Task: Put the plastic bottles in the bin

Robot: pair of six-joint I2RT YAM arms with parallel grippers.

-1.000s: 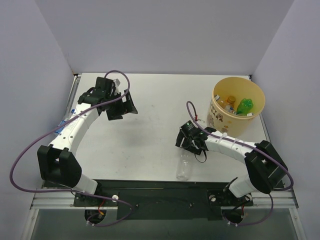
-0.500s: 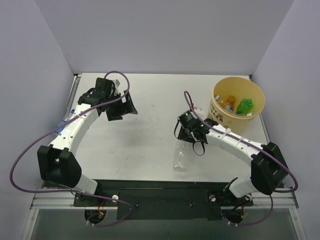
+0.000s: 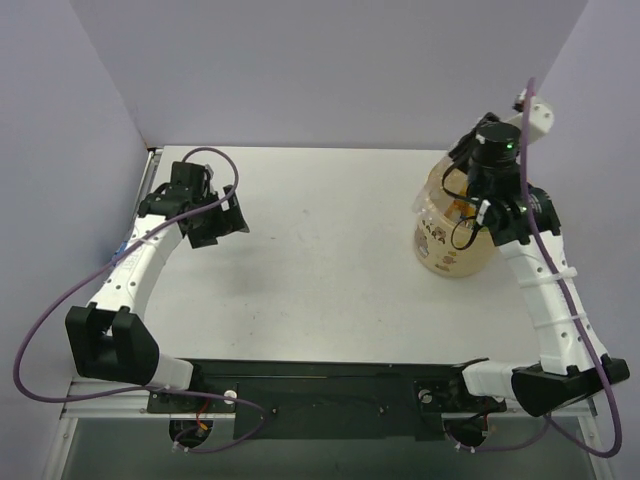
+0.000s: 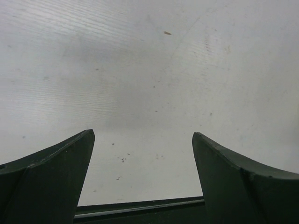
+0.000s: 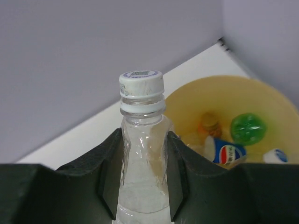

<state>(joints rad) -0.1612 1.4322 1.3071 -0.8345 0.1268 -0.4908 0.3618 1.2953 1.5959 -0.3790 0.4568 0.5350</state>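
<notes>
Right gripper, clamped just under the cap of a clear bottle, holds it high over the bin, so the drop looks imminent: next it needs centring above the opening and letting go, while the left gripper hangs apart over the surface.

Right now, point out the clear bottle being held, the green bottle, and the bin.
clear bottle (image 5: 143, 140): right wrist view, on its transparent upper body.
green bottle (image 5: 246, 128): right wrist view, on its rounded green end.
bin (image 3: 437, 240): top external view, on its labelled side wall.
</notes>
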